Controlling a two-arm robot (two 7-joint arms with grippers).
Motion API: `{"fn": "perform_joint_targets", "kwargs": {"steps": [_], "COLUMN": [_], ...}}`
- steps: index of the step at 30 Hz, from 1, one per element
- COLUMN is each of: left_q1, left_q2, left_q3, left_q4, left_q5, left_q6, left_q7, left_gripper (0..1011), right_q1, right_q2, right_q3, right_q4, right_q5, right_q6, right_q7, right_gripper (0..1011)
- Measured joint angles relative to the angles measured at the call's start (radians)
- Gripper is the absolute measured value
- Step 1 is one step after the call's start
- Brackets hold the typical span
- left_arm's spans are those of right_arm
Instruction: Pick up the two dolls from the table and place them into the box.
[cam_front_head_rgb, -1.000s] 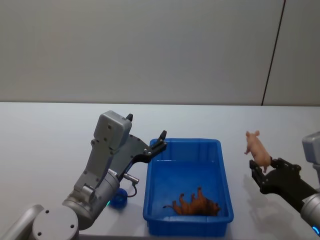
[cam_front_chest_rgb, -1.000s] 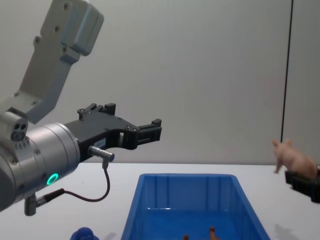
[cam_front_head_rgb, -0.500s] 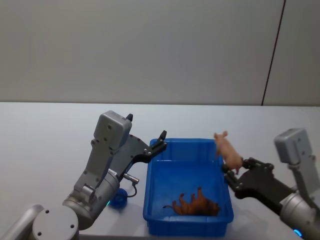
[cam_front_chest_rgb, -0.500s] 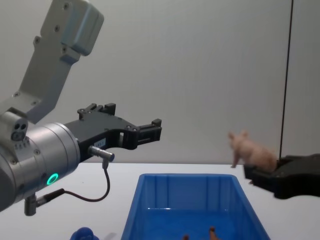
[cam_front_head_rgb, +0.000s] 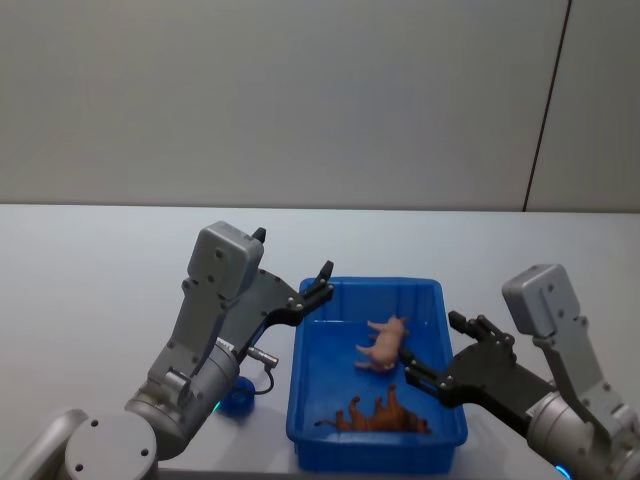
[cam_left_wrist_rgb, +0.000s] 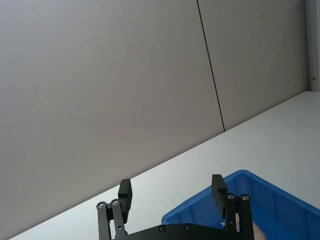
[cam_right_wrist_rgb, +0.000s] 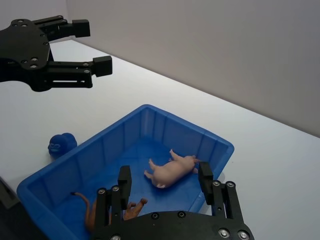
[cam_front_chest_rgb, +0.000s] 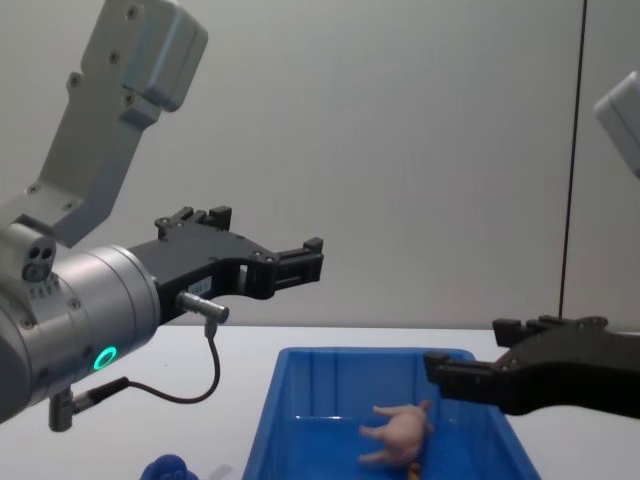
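While left gripper and right gripper stand open, the pink doll lies in the box, snout far-right.

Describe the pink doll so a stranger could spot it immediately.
Find the blue box on the white table, beside the open left gripper. Inside it, just ahead of the open right gripper, lies the pink doll on its side. It is pale and pig-shaped, unlike the brown toy nearer the front wall.

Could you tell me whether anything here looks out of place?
An orange-brown animal toy, neither task doll, lies in the box beside the pink doll, under the open right gripper. The blue doll sits on the table outside the box's left wall; the left gripper hovers open on that side.
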Motion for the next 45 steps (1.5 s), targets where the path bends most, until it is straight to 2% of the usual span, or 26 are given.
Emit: {"fn": "perform_joint_targets", "kwargs": {"steps": [8,24,31,36,45], "left_q1": [0.000,0.000,0.013,0.049,0.122], "left_q2": [0.000,0.000,0.010,0.034,0.078], "left_q3": [0.000,0.000,-0.002,-0.007,-0.013], "left_q4": [0.000,0.000,-0.023,-0.078,-0.149], "left_q5": [0.000,0.000,-0.001,-0.020,-0.067], "left_q6": [0.000,0.001,0.030,0.089,0.135], "left_q7": [0.000,0.000,0.010,0.055,0.128], "left_gripper": [1002,1002,1002,1002,1002], "right_q1": [0.014,0.045,0.051,0.054,0.057], "right_q2": [-0.002,0.029,0.035,0.038,0.041], "right_q3": [0.013,0.063,0.073,0.078,0.082], "right_q4": [0.025,0.112,0.130,0.139,0.147], "right_q5": [0.010,0.039,0.043,0.045,0.047], "right_q6": [-0.038,-0.128,-0.146,-0.154,-0.163], "right_q7": [-0.025,-0.042,-0.043,-0.044,-0.045], "right_gripper": [1000,1001,1001,1001,1001]}}
